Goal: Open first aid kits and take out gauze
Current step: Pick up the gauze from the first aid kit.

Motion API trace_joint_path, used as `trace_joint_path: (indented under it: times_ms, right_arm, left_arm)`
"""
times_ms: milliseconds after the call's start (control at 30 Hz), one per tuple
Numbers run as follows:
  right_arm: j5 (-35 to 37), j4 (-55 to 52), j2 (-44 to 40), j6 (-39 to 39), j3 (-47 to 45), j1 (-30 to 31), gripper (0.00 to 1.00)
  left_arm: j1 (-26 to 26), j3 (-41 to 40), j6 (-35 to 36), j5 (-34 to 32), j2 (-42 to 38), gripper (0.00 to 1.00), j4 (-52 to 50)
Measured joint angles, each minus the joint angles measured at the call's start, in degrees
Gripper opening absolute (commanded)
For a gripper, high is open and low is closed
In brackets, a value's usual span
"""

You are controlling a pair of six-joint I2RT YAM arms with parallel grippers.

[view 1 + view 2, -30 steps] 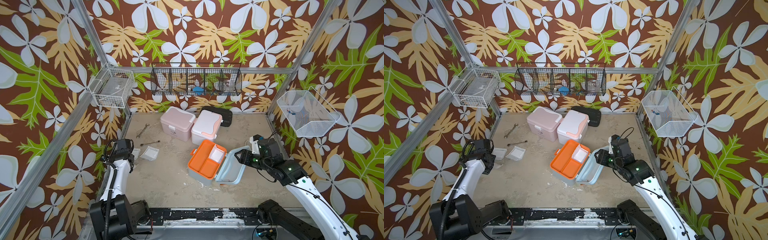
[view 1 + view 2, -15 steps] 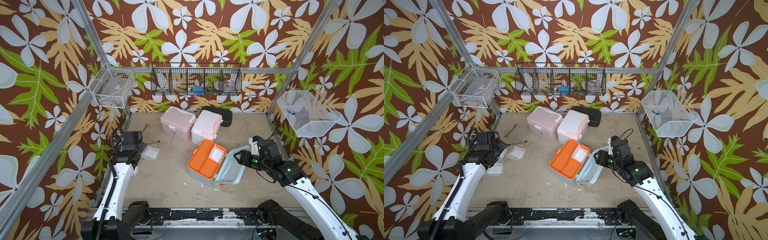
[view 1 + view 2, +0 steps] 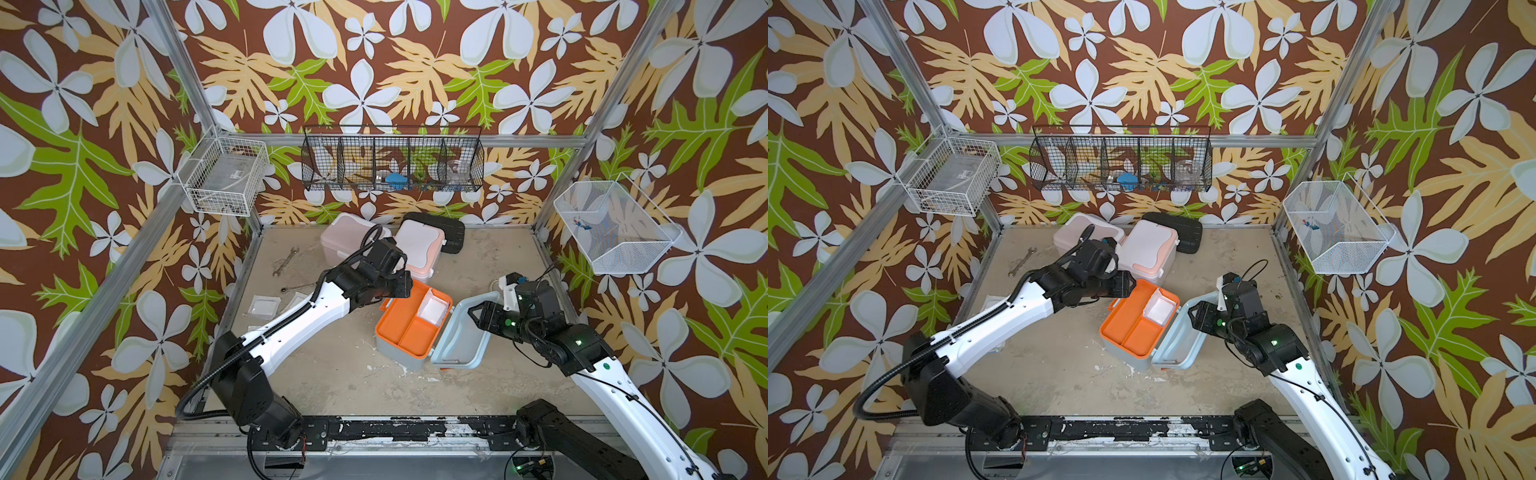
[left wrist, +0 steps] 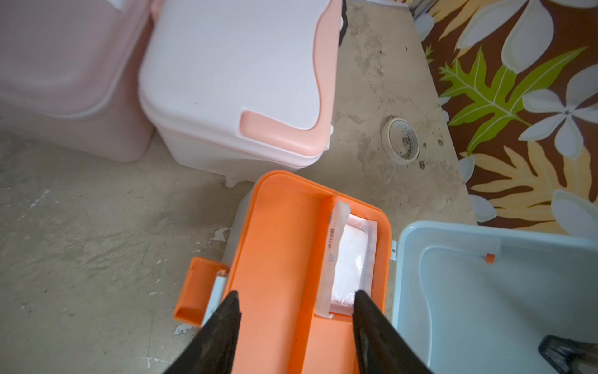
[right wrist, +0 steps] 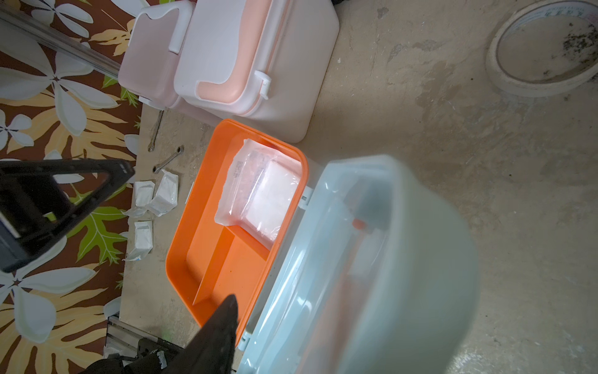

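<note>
On the worktop (image 3: 332, 374) the blue kit (image 3: 401, 360) stands open; behind it the peach kit (image 3: 419, 245) and pink kit (image 3: 345, 232) sit shut, side by side. The blue kit's pale lid (image 3: 459, 345) tilts back toward the right arm, its orange tray (image 3: 409, 332) exposed. The left gripper (image 4: 296, 299) hovers over the tray, jaws apart, holding nothing. The right gripper (image 3: 478, 316) straddles the lid's rim — whether it pinches, I cannot tell. The gauze (image 4: 351, 259) lies in the tray's far compartment, next to the hinge: a flat white square pad in a clear packet, one printed edge curling up the divider. The left wrist view shows a right fingertip (image 4: 553, 348) inside the lid; the right wrist view shows only one finger (image 5: 223, 327), plus loose packets (image 5: 166, 194) by the worktop's left edge — partly hidden under the left arm in both top views.
</note>
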Motion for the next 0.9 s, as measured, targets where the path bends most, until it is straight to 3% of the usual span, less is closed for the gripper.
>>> trace_joint_path:
  times_ms: [133,267,533,733,800,900]
  right_arm:
    - [0.0,0.0,0.0,0.2,0.0,0.0,0.61]
    - [0.0,0.0,-0.1,0.2,0.0,0.0,0.61]
    - [0.0,-0.1,-0.5,0.2,0.0,0.0,0.61]
    - [0.0,-0.1,-0.7,0.2,0.0,0.0,0.61]
    - [0.0,-0.1,-0.8,0.2,0.0,0.0,0.61]
    - [0.0,-0.1,-0.7,0.2,0.0,0.0,0.61]
  left_arm:
    - [-3.4,4.2,2.3,0.2,5.9,0.54,-3.0]
    - [-5.7,7.0,3.7,0.1,10.0,0.46,-5.0]
    - [-6.4,9.0,4.3,-1.7,14.3,0.32,-6.7]
    - [-6.4,10.3,4.5,-2.7,15.5,0.05,-7.5]
    - [-6.5,10.8,5.1,-3.0,15.6,0.00,-8.0]
    - [-6.7,11.6,5.1,-3.2,15.2,0.00,-8.7]
